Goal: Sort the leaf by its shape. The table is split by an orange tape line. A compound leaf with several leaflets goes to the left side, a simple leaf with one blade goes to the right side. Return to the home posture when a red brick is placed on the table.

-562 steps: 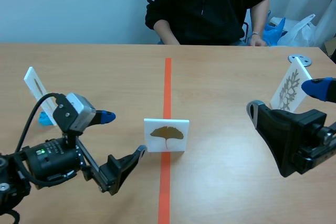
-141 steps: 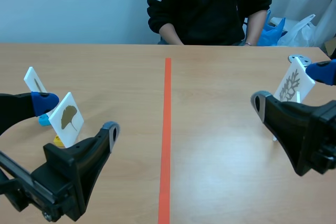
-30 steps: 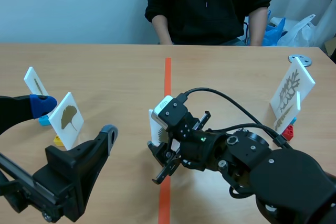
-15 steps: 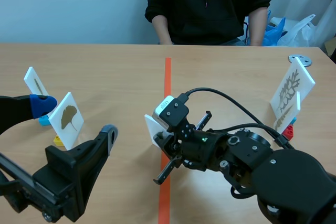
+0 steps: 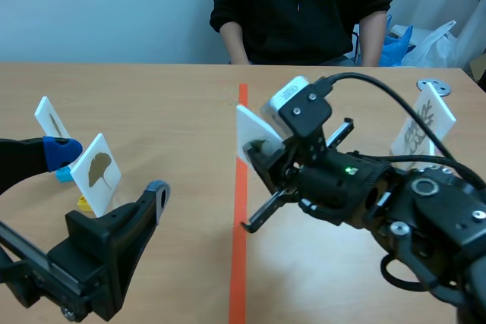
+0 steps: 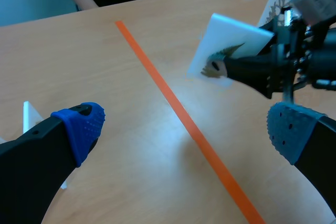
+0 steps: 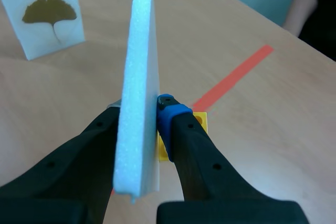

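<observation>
Right gripper (image 7: 142, 116) clamped low on the white foam leaf card (image 7: 137, 51), yellow block (image 7: 199, 120) at its foot. Card appears lifted, over the tape line (image 5: 240, 210), scene centre. Likely light, stiff, easily dented: pinch gently. Left gripper (image 6: 184, 127) wide open, empty, 7 o'clock. Ginkgo card (image 5: 99, 172) at 9, fern-leaf card (image 5: 433, 115) at 3; bare table between.

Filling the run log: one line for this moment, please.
right gripper: shut on white foam leaf card, near orange tape line | left gripper: open, empty
</observation>
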`<control>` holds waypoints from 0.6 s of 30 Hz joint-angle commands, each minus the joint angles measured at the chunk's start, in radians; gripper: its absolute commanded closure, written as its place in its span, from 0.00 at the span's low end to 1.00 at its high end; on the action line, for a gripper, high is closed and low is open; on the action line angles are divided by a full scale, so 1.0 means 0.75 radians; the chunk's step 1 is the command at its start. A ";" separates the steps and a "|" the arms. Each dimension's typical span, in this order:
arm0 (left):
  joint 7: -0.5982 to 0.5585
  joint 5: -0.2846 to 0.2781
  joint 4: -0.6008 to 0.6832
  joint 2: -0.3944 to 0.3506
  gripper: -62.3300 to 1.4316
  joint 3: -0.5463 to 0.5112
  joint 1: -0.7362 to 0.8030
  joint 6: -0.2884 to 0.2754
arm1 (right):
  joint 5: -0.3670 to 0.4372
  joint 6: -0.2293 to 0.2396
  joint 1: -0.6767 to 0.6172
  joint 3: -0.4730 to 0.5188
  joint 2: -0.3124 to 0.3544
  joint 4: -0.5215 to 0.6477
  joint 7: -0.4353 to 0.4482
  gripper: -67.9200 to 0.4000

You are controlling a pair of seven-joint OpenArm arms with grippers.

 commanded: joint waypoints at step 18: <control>-0.022 -0.007 0.013 -0.001 0.00 -0.005 -0.004 0.000 | 0.464 0.072 -0.435 0.574 0.130 0.391 -0.152 0.96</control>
